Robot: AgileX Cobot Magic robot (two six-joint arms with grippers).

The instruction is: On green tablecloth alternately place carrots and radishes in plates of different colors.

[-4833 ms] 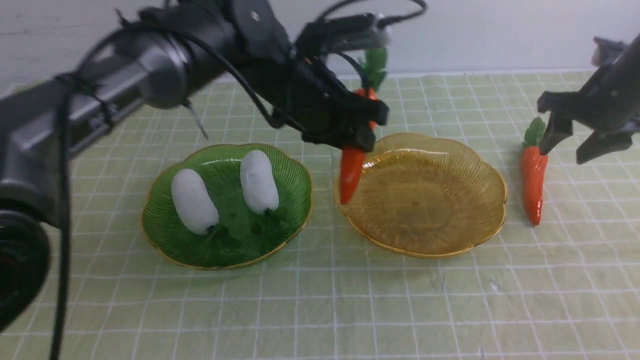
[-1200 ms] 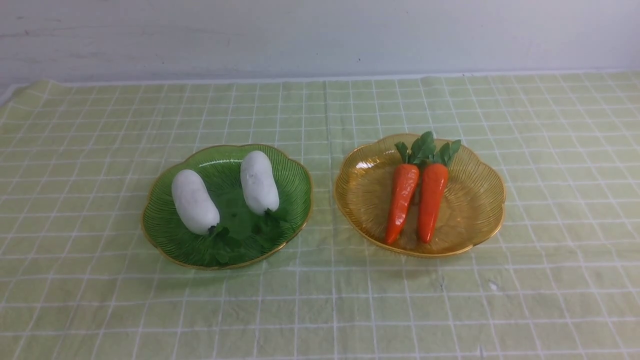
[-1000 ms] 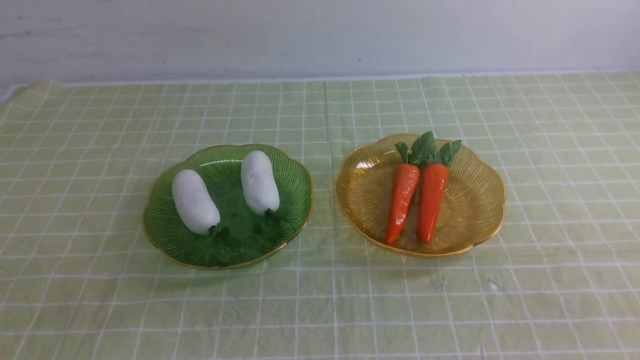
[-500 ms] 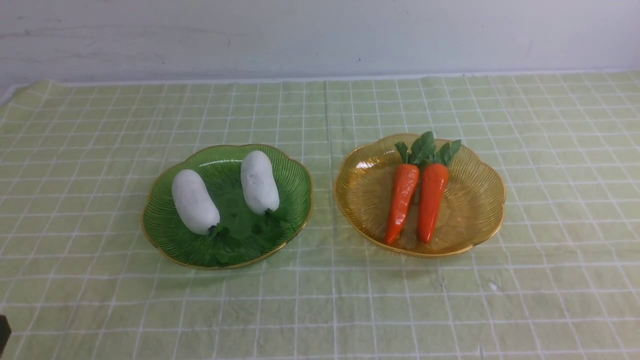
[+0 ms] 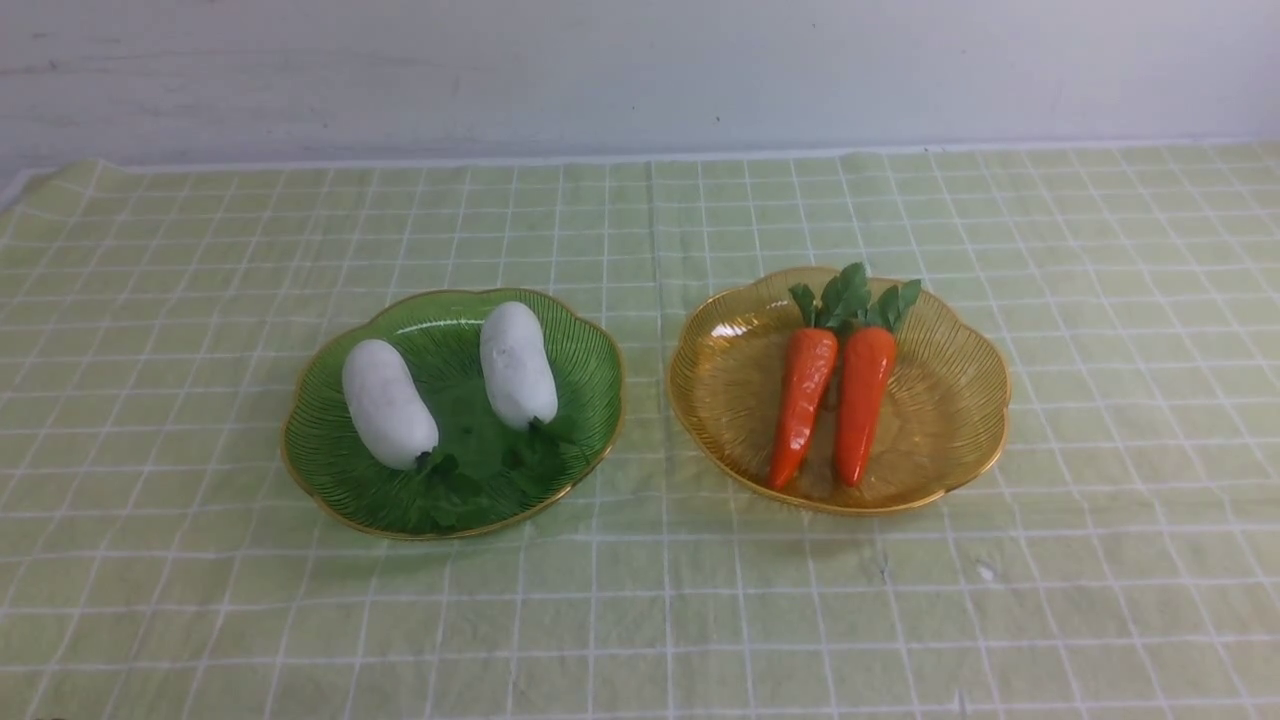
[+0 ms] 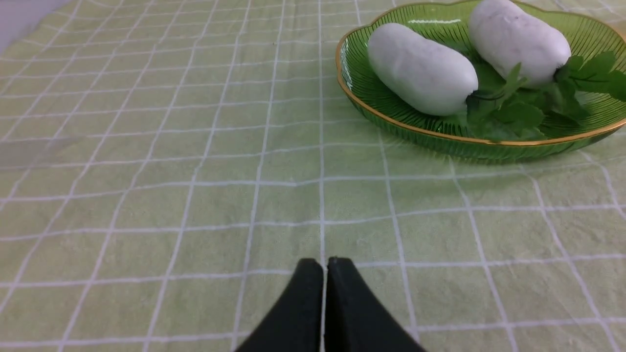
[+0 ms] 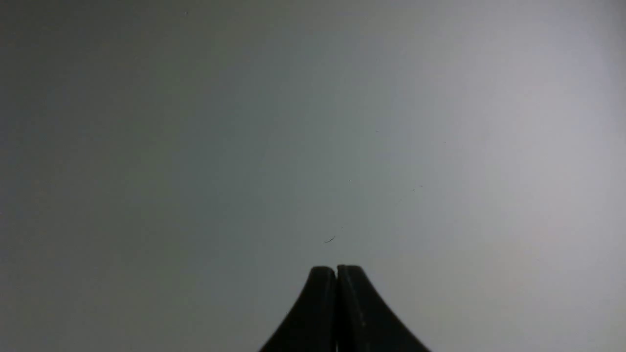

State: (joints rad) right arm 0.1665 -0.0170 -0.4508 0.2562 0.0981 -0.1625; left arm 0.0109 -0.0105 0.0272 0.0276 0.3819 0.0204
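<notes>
On the green tablecloth [image 5: 640, 620] two white radishes [image 5: 388, 403] [image 5: 517, 364] lie in the green plate [image 5: 590, 350]. Two orange carrots [image 5: 802, 403] [image 5: 862, 398] lie side by side in the amber plate [image 5: 960, 400], leafy tops towards the wall. Neither arm shows in the front view. In the left wrist view my left gripper [image 6: 325, 261] is shut and empty over bare cloth, apart from the green plate [image 6: 391, 122] and its radishes [image 6: 421, 69] [image 6: 517, 40]. My right gripper [image 7: 336, 269] is shut and empty, facing only a blank grey surface.
A pale wall [image 5: 640, 70] stands behind the cloth's far edge. Cloth lies open in front of, left of and right of both plates.
Earlier the left gripper held one carrot by the amber plate and the other lay on the cloth; now both lie in that plate. Both arms have left the front view.
</notes>
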